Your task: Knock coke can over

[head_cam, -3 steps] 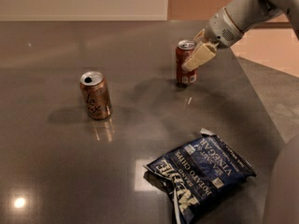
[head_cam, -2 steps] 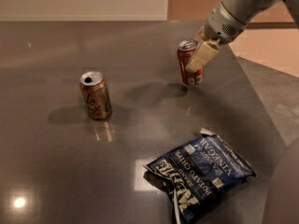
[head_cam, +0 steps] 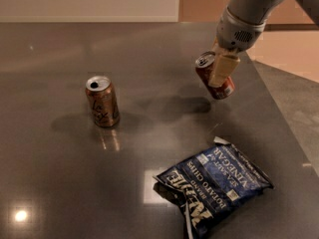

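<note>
The coke can [head_cam: 215, 78], dark red with a silver top, is near the right edge of the table. It is tilted, with its top leaning left and its base to the lower right. My gripper [head_cam: 223, 69] comes down from the upper right on the grey arm and lies across the front of the can, touching it. Part of the can's side is hidden behind the gripper.
An orange-brown can [head_cam: 102, 101] stands upright at the left middle of the dark table [head_cam: 60, 183]. A blue potato chip bag [head_cam: 214, 180] lies at the front right. The table's right edge [head_cam: 284, 128] runs close behind the coke can.
The coke can stood upright before and now leans with its top to the left. My gripper has stayed against it, shifting slightly.
</note>
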`<state>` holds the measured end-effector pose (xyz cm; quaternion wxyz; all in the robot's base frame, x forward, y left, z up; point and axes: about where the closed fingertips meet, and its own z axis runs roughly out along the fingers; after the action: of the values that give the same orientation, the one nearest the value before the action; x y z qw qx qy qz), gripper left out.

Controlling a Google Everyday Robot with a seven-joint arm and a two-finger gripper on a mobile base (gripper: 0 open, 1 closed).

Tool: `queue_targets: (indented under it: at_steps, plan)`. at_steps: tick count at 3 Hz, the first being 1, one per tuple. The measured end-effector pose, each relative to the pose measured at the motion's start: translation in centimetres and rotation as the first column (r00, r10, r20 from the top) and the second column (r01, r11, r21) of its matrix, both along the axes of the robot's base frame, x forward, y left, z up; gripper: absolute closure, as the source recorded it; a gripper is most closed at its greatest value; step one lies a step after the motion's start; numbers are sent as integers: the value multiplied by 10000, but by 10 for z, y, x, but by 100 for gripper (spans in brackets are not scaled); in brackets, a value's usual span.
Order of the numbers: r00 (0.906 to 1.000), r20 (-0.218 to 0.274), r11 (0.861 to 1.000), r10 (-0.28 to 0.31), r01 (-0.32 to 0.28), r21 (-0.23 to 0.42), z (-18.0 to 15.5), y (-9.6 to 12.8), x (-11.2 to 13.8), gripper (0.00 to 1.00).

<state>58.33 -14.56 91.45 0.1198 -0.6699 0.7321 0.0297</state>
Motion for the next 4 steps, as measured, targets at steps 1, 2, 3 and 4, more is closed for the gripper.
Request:
queue_targets:
  at_steps: [1, 2, 3, 4]
  plan:
    - [9999, -44, 9959, 100, -103, -895, -8, -3, -11, 58]
    - [9996, -159, 9915, 227, -246, -1276, -15, 0, -16, 36]
    - [9986, -361, 9885, 378, -427, -1453, -24, 6, -20, 12]
    - [9961, -639, 9871, 609, -696, -1442, -35, 15, -25, 0]
